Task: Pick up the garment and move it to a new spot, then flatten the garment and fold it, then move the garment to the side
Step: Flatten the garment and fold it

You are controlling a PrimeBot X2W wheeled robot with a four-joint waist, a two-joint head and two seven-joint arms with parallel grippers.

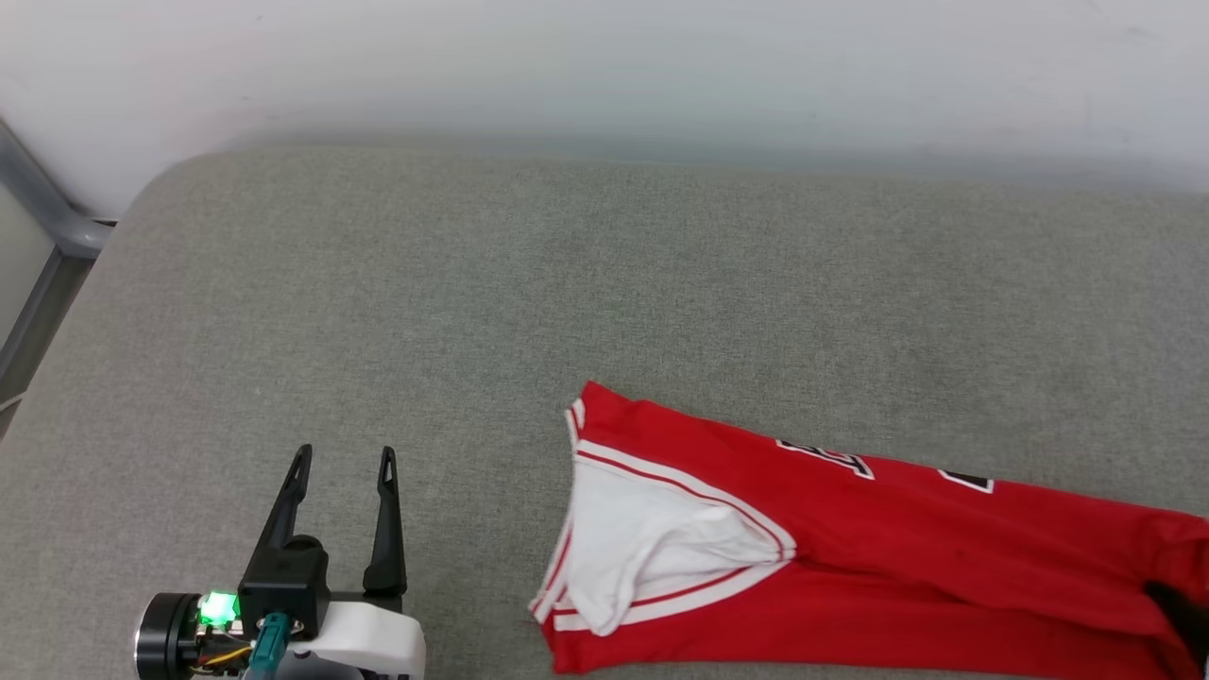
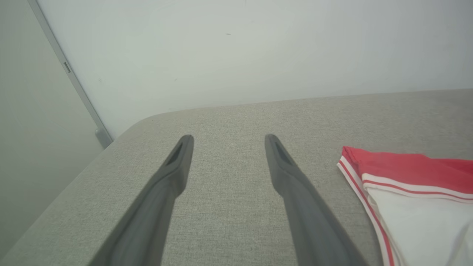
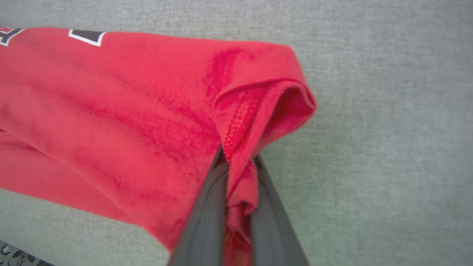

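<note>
The garment (image 1: 850,538) is a red jersey with a white sleeve and striped trim, folded into a long strip across the lower right of the grey surface. Bits of black lettering show on its far edge. In the right wrist view my right gripper (image 3: 238,159) is shut on the garment (image 3: 111,111), pinching a bunched fold of its red hem end. A dark part of that gripper shows at the head view's right edge (image 1: 1181,609). My left gripper (image 1: 345,458) stands open to the left of the garment, apart from it. The left wrist view has my left gripper (image 2: 229,138) empty, the white sleeve (image 2: 425,218) to its right.
The grey fabric surface (image 1: 472,312) runs back to a white wall (image 1: 604,66). Its rounded corner is at the far left, beside a grey metal frame (image 1: 47,217). Bare fabric lies ahead of the left gripper and behind the garment.
</note>
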